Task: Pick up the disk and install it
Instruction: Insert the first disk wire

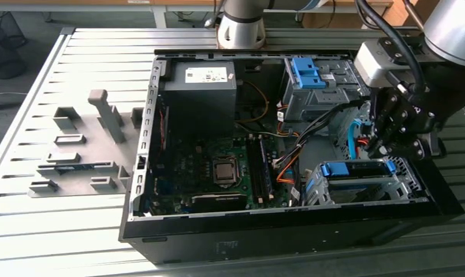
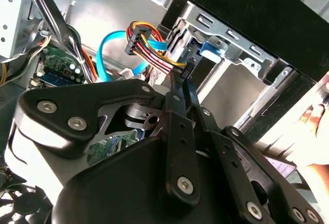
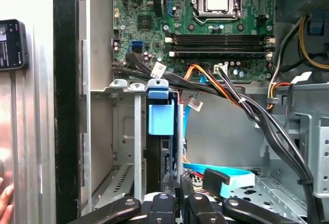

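I see the open computer case on the slatted surface. The disk in its blue carrier sits in the lower drive cage. My end effector hangs just above it, fingers closed on a cable connector.
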Available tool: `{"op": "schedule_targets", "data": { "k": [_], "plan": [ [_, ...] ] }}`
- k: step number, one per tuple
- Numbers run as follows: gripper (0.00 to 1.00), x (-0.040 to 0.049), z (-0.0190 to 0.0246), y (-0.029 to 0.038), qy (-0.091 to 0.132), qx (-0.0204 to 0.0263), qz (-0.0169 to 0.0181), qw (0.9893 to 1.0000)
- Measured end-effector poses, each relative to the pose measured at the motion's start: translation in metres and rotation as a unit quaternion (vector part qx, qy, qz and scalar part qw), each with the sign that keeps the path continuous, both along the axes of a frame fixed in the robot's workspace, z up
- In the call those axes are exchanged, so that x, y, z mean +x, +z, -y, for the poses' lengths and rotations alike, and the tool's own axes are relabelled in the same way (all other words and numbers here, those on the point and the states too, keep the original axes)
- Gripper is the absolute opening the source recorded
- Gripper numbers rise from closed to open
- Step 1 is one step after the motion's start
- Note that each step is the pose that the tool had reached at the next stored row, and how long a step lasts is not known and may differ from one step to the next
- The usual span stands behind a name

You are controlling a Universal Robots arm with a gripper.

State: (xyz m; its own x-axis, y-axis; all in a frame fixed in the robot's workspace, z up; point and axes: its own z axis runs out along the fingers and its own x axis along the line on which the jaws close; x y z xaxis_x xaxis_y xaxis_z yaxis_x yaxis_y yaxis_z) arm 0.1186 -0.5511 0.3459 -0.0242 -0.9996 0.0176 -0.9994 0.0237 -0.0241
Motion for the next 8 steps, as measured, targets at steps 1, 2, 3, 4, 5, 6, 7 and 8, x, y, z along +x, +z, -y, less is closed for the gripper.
{"op": "schedule_targets", "data": {
  "k": [1, 2, 3, 4, 5, 6, 7, 8],
  "plan": [
    [0.16, -0.0003, 0.0010, -0.0002, 0.000, 0.0000, 0.0000, 1.0000],
    [0.16, -0.0007, 0.0020, -0.0007, 0.000, 0.0000, 0.0000, 1.0000],
    [0.16, -0.0011, 0.0025, -0.0015, 0.000, 0.0001, 0.0000, 1.0000],
    [0.16, -0.0016, 0.0029, -0.0024, 0.000, 0.0001, 0.0000, 1.0000],
    [0.16, -0.0020, 0.0032, -0.0034, 0.000, 0.0000, 0.0000, 1.0000],
    [0.16, -0.0024, 0.0033, -0.0044, 0.000, 0.0000, 0.0000, 1.0000],
    [0.16, -0.0026, 0.0033, -0.0053, 0.000, -0.0001, 0.0000, 1.0000],
    [0.16, -0.0027, 0.0033, -0.0059, 0.000, 0.0000, 0.0000, 1.0000]
  ]
}}
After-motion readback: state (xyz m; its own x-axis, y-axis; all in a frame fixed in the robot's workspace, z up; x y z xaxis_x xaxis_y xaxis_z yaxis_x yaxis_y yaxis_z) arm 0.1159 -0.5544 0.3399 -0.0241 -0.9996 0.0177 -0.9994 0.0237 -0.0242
